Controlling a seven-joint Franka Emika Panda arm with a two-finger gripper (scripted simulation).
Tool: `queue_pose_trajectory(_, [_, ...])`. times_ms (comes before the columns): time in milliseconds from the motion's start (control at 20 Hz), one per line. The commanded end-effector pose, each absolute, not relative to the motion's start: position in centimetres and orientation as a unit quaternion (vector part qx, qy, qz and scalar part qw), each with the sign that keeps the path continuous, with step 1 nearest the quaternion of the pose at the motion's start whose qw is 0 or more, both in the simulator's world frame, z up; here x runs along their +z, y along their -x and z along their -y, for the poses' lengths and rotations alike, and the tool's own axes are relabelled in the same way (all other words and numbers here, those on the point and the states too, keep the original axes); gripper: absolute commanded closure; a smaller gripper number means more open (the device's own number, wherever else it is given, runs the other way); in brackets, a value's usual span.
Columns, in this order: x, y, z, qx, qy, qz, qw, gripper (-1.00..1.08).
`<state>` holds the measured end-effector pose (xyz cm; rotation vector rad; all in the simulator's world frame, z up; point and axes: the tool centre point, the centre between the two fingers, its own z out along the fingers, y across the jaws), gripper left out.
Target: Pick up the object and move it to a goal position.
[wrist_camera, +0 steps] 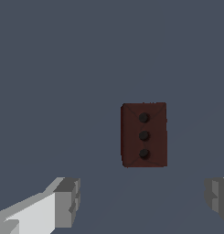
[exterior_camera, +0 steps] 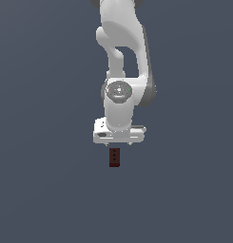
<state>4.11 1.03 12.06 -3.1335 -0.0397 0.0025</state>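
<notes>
The arm (exterior_camera: 119,57) runs off the exterior view's upper edge, and the wrist view's frame crops both fingers (wrist_camera: 67,201).

White arm reaching straight down, gripper (wrist_camera: 141,199) spread wide, empty

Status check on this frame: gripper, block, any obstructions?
Gripper open, empty, above the block. Reddish-brown block lies free below the spread fingers, untouched. Nothing else in view to obstruct.
</notes>
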Motion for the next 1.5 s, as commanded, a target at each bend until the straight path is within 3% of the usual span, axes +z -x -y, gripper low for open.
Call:
queue_pose_trajectory(0, [10.7,-5.0,-0.5,0.000,1.000,0.014,0.003,-0.92])
queue_pose_trajectory(1450, [2.7,-6.5,0.8,0.000,1.000,0.017,0.000,-0.92])
